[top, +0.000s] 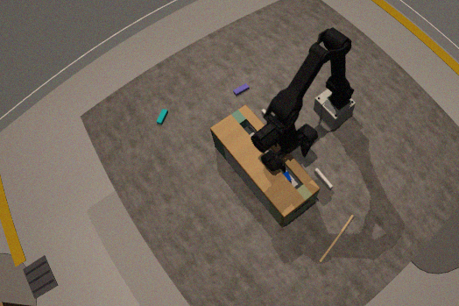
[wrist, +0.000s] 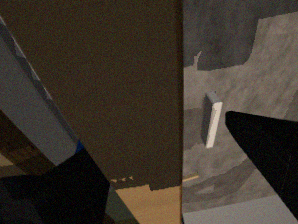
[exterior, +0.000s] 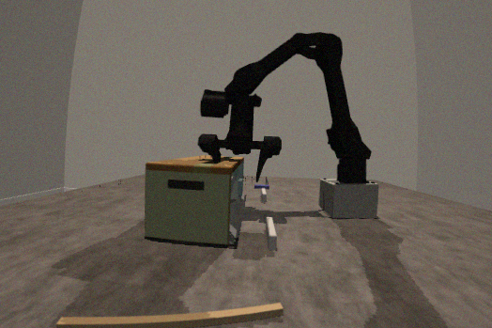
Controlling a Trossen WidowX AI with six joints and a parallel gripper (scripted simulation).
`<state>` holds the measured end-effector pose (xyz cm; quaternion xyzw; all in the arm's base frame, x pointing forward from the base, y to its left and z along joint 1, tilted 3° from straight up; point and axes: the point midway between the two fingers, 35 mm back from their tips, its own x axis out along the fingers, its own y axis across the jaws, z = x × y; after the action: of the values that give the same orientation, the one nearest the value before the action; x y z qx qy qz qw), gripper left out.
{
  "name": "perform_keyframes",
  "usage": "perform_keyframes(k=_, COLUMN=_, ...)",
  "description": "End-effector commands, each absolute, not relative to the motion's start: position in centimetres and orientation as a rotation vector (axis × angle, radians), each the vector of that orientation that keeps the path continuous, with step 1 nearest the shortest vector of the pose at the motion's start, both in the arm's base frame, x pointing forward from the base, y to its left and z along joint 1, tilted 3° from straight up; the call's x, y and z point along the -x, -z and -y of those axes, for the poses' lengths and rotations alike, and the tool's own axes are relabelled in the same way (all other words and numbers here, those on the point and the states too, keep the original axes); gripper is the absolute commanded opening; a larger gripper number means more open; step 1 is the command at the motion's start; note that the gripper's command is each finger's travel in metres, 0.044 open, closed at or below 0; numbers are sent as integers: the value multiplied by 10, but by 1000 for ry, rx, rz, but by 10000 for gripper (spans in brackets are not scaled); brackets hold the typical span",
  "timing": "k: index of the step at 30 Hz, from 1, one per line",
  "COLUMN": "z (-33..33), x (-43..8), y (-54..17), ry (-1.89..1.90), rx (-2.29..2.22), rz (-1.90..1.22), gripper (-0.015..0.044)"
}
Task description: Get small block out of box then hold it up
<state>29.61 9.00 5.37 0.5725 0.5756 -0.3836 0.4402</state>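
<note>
One gripper [exterior: 238,161] spread wide, straddling box [exterior: 190,207] top's front edge, holding nothing
</note>
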Motion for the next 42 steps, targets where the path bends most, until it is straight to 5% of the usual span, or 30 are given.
perform_keyframes(k=1, z=-84, x=-297, y=-54, ry=956, rx=-1425, rz=-1424, gripper=400)
perform_keyframes(k=42, z=-117, x=-295, y=-53, ry=954, rx=-1427, rz=-1427, gripper=400)
